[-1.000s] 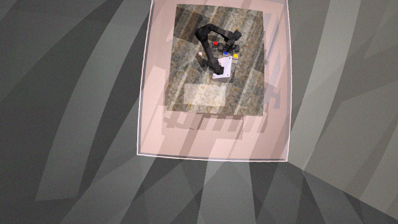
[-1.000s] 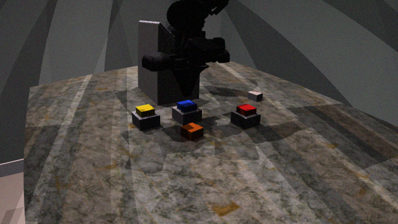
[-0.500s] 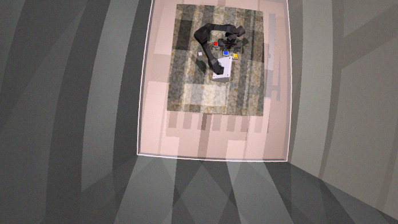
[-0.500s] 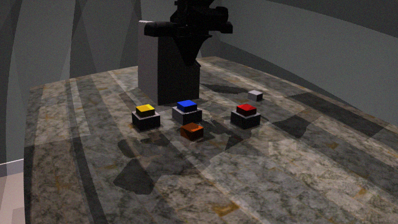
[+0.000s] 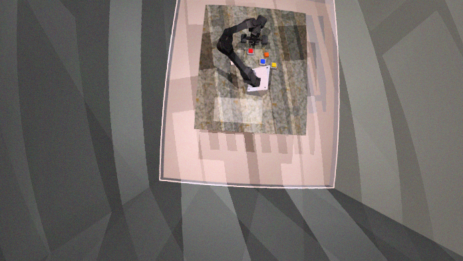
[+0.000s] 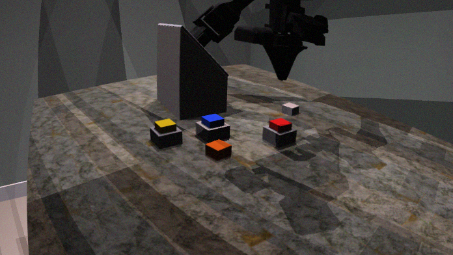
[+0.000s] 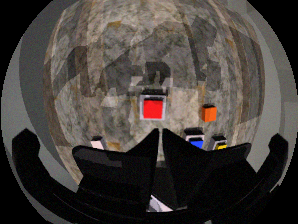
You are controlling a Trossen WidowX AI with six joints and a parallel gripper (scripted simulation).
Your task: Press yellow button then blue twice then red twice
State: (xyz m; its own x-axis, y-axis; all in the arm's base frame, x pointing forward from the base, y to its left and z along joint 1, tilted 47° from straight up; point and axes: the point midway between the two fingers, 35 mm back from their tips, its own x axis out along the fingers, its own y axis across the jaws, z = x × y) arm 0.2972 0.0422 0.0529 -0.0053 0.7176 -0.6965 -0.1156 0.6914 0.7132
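My gripper (image 6: 282, 79) (image 7: 160, 132) is shut and empty. Its tips hang in the air above the table, near the red button and clearly above it. The red button (image 5: 251, 50) (image 6: 280, 125) (image 7: 153, 108) stands up from its grey base, just ahead of the fingertips in the wrist view. The blue button (image 5: 263, 61) (image 6: 213, 120) (image 7: 196, 144) is raised on its base, between the red and yellow ones. The yellow button (image 5: 274, 64) (image 6: 165, 125) (image 7: 222, 147) is raised too; both are partly hidden by the right finger in the wrist view. Nothing touches any button.
An orange block (image 5: 266, 54) (image 6: 218, 149) (image 7: 209, 113) lies near the blue button. A small pale block (image 6: 290, 108) (image 7: 97, 143) lies beyond the red button in the exterior view. The arm's wedge-shaped mount (image 5: 263, 80) (image 6: 203, 79) stands behind the blue button.
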